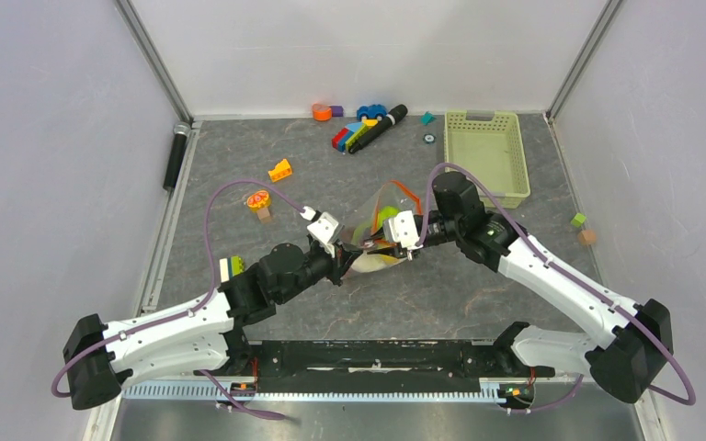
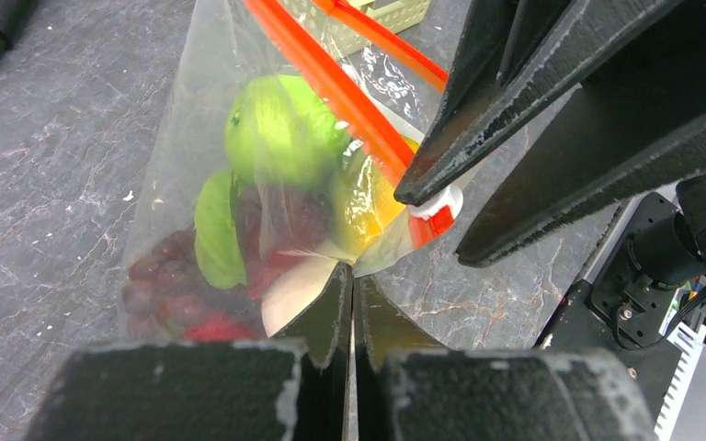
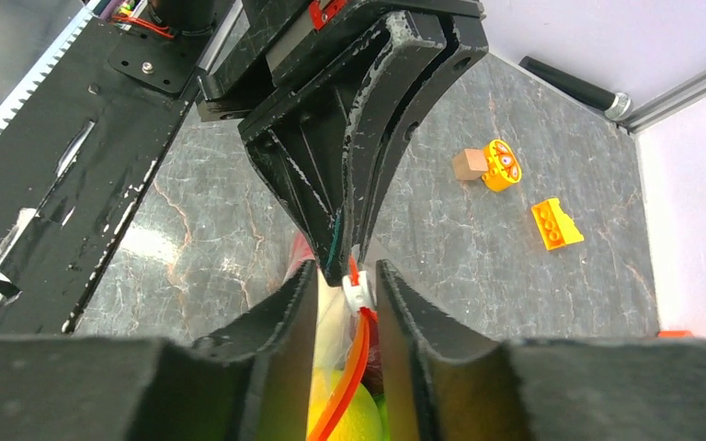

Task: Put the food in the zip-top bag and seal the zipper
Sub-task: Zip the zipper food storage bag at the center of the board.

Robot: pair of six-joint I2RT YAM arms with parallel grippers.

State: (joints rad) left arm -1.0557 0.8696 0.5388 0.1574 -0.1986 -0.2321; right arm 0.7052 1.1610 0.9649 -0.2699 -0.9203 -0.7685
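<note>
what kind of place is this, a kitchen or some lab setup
Probably a robot test cell, not a kitchen: plain white walls box in a grey table, two robot arms are bolted at its near edge, and toy blocks lie near a green basket.

food (image 2: 280, 129) in bag (image 2: 170, 138), basket (image 1: 483, 158) behind

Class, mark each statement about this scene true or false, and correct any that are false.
1. The food is inside the zip-top bag. True.
2. The left pincer is open. False: it is shut on the bag's edge.
3. The orange-slice toy is in the bag. False: it lies on the table, outside the bag.
4. The right pincer has a jaw on either side of the white slider. True.
</note>
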